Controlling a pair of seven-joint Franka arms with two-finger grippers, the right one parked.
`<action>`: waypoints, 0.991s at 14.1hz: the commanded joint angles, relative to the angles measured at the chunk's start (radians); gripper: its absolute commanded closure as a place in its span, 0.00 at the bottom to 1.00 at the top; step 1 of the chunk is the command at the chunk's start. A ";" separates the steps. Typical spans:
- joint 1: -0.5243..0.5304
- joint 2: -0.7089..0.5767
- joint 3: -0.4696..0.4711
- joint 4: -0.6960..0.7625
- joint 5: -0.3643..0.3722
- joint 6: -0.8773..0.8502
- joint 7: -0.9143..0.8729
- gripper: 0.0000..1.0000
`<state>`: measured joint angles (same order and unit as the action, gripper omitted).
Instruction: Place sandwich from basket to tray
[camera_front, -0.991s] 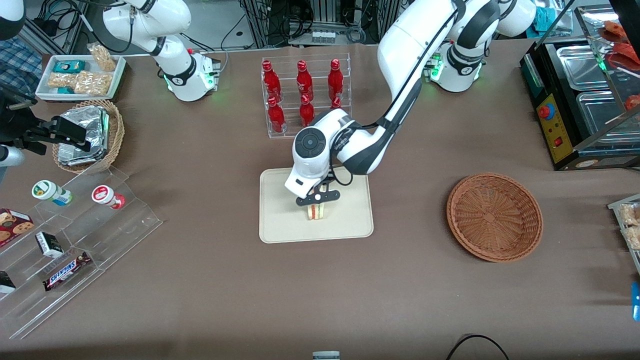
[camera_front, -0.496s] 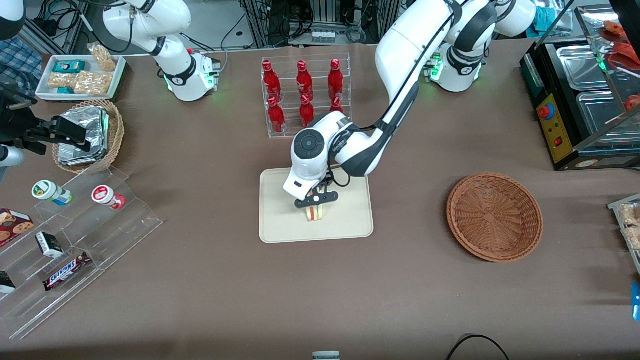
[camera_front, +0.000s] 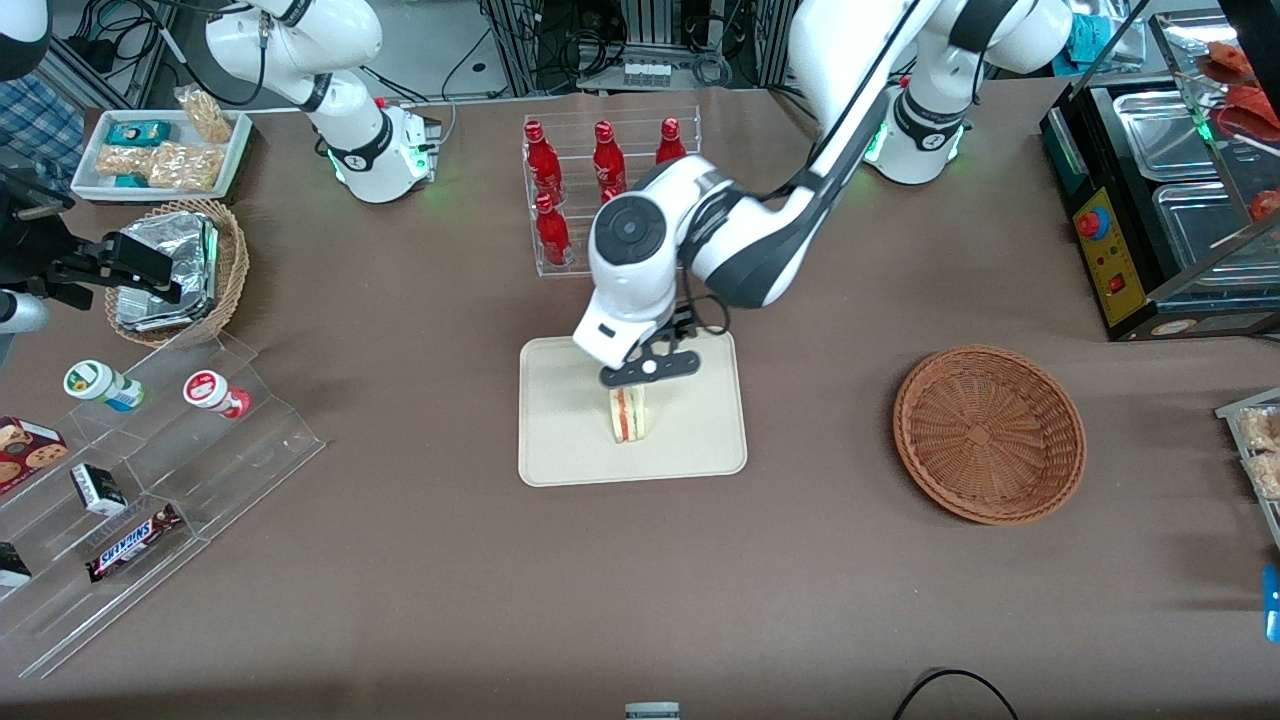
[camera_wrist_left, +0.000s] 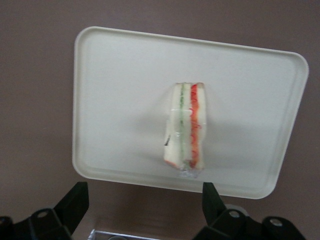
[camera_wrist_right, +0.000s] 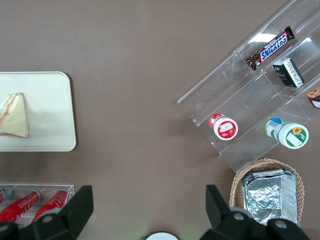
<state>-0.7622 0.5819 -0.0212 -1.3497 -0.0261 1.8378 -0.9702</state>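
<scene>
Landmark: the tray (camera_front: 560, 450) is the flat cream one in the middle of the tabletop (camera_front: 450, 600). Every place below is told from it.

Snack shelves: clear steps (camera_front: 200, 450) with a Snickers bar (camera_front: 132, 541) sit well away from the tray, toward the parked arm's end.

Sandwich: the sandwich (camera_front: 628, 413) stands on the tray, near its middle, with the red and green stripes facing up. Nothing is touching it.

Sandwich's long way: in the front view, it runs from the bottle edge of the tray toward the front camera's edge.

Claw: the claw (camera_front: 648, 368) hangs over the tray, above the edge nearest the bottles. Its two fingers (camera_wrist_left: 75, 204) are spread wide, and they pinch nothing.

Key spot: the sandwich lies below the claw and a little nearer to the front camera. The claw is up and apart from it.

Bottles: a clear rack of red bottles (camera_front: 545, 195) stands farther from the front camera than the tray, just beside it.

Basket: the brown woven basket (camera_front: 988, 433) sits apart from the tray, toward the working arm's end. No sandwich is in it.

How far along: the job looks done, I think. The claw only needs to go away without bumping the sandwich.
</scene>
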 joint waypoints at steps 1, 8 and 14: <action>0.003 -0.076 0.076 -0.100 0.005 -0.064 0.022 0.00; 0.095 -0.299 0.248 -0.310 -0.015 -0.086 0.401 0.00; 0.222 -0.447 0.251 -0.322 0.005 -0.183 0.652 0.00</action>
<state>-0.5728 0.2051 0.2369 -1.6379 -0.0299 1.6715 -0.3840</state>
